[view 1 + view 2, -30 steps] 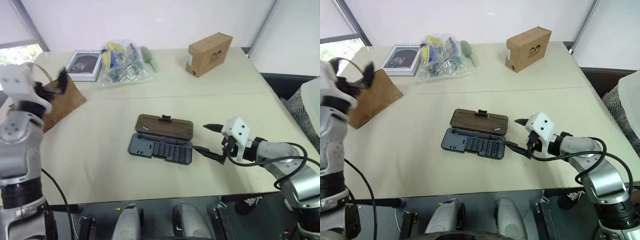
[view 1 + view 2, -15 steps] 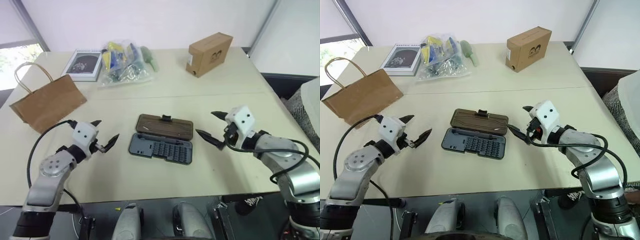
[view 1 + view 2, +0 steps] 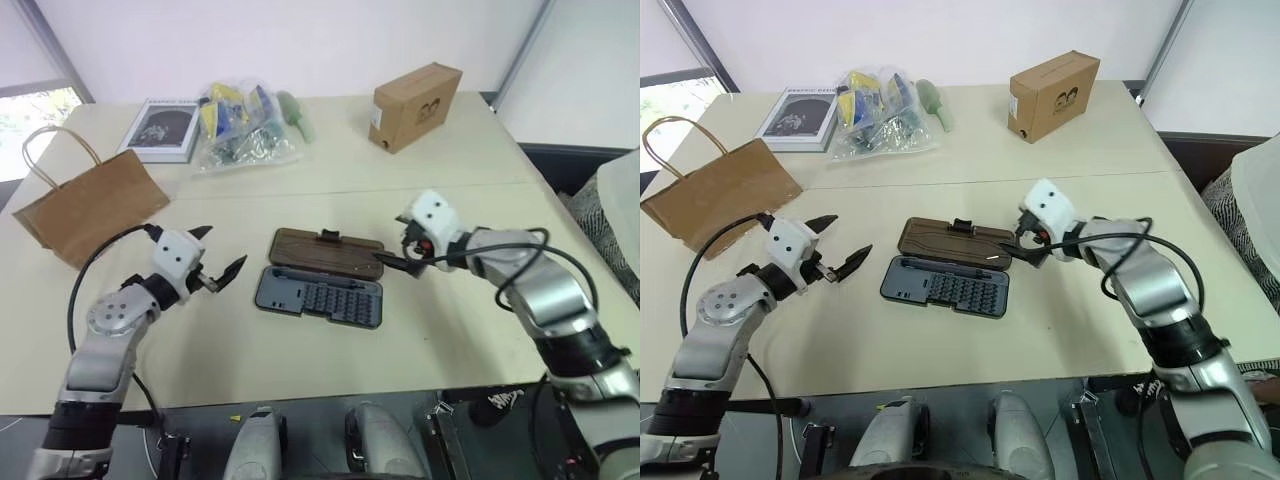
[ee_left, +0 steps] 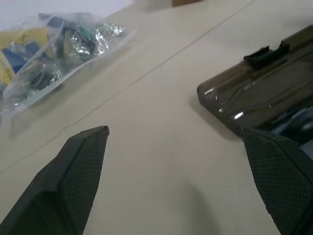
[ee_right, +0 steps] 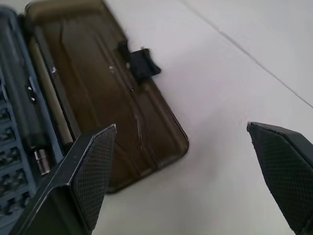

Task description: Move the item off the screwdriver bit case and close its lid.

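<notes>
Paper bag (image 3: 88, 203) lies off at the bench's (image 3: 300, 330) left edge, well apart from the bit case (image 3: 322, 278), which lies open mid-bench. Both our hands spread, empty. Right hand (image 3: 400, 247) at the lid's (image 3: 330, 252) right end, left hand (image 3: 218, 262) just beside the tray. We'd get a finger under the lid's far edge by the latch tab (image 3: 329, 238), swing it over twd us, press till it clicks.

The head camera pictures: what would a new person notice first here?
First, the screwdriver bit case lying open mid-table, its lid flat on the far side. An open gripper flanks each end: the left gripper and the right gripper, near the lid's corner. The paper bag lies at far left, clear of the case.
</notes>
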{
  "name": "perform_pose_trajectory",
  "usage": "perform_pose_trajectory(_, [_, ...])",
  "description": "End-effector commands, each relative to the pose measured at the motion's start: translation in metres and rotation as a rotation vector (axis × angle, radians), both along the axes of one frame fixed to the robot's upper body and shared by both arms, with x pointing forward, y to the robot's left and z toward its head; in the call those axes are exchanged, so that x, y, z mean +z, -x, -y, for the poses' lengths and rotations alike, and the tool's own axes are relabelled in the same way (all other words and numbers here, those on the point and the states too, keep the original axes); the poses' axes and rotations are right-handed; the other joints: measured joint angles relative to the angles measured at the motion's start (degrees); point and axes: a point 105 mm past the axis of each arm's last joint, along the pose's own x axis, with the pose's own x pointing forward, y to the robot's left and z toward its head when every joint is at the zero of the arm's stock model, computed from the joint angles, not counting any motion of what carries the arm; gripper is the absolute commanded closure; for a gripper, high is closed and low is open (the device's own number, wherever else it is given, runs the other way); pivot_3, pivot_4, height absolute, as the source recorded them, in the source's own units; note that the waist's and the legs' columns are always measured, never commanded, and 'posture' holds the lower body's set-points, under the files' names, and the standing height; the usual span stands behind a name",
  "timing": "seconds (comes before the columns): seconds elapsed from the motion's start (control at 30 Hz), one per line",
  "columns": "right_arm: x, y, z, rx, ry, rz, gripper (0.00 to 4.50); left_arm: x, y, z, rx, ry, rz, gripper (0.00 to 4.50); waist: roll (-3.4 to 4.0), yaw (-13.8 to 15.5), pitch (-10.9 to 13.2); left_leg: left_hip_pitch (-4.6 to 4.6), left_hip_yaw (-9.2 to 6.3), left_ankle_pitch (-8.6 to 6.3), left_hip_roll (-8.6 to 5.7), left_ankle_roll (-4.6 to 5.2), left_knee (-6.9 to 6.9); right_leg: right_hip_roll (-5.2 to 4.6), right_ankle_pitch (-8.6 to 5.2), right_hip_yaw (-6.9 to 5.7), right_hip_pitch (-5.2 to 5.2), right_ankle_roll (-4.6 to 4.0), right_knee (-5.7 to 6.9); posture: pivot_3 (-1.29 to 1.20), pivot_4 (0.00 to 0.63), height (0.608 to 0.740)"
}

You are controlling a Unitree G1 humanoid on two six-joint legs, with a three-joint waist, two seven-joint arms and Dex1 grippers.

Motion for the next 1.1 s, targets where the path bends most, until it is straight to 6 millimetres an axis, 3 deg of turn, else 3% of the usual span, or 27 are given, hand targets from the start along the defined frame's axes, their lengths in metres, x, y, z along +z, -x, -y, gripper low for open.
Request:
perform_pose_trajectory(0.03, [-0.001, -0.014, -0.004, 0.037, 0.031, -0.005, 0.00, 0.009, 0.002, 0.004, -0.003, -0.008, 0.040, 0.02, 0.00, 0.03, 0.00, -0.05, 0.00, 0.00, 0.00, 0.00, 0.00, 0.00, 0.01, 0.00, -0.06, 0.01, 0.00, 0.00, 0.150, 0.740])
perform_pose_trajectory(0.33, [-0.010, -0.044, 0.000, 0.085, 0.077, -0.053, 0.00, 0.012, 0.010, 0.003, 0.018, -0.007, 0.072, 0.02, 0.03, 0.01, 0.02, -0.11, 0.04, 0.00, 0.00, 0.00, 0.00, -0.01, 0.02, 0.00, -0.14, 0.01, 0.03, 0.00, 0.150, 0.740])
perform_pose_trajectory(0.63, [-0.015, -0.051, -0.004, 0.122, 0.082, -0.071, 0.00, 0.011, 0.026, 0.005, -0.026, 0.015, -0.002, 0.02, 0.11, -0.09, 0.07, -0.10, 0.01, 0.00, 0.02, 0.00, -0.02, -0.04, 0.03, 0.03, -0.19, -0.01, 0.06, 0.00, 0.150, 0.740])
perform_pose_trajectory(0.73, [-0.017, -0.051, -0.007, 0.133, 0.082, -0.074, 0.82, 0.011, 0.026, 0.004, -0.023, 0.009, -0.002, 0.00, 0.12, -0.09, 0.07, -0.10, 0.01, 0.00, 0.02, 0.00, -0.02, -0.04, 0.04, 0.03, -0.20, -0.03, 0.06, 0.00, 0.150, 0.740])
perform_pose_trajectory(0.97, [-0.021, -0.047, -0.016, 0.169, 0.087, -0.083, 4.44, 0.012, 0.024, 0.006, -0.028, -0.005, 0.004, 0.00, 0.13, -0.09, 0.08, -0.10, 0.01, 0.00, 0.02, 0.00, -0.02, -0.05, 0.05, 0.04, -0.21, -0.02, 0.06, 0.00, 0.150, 0.740])
perform_pose_trajectory(1.1, [-0.026, -0.043, -0.016, 0.196, 0.112, -0.093, 4.44, 0.014, 0.022, 0.004, -0.023, -0.015, 0.014, 0.00, 0.18, -0.46, 0.08, -0.06, 0.02, 0.00, 0.06, 0.00, -0.03, 0.02, 0.09, 0.11, -0.27, -0.11, 0.10, 0.00, 0.150, 0.740])
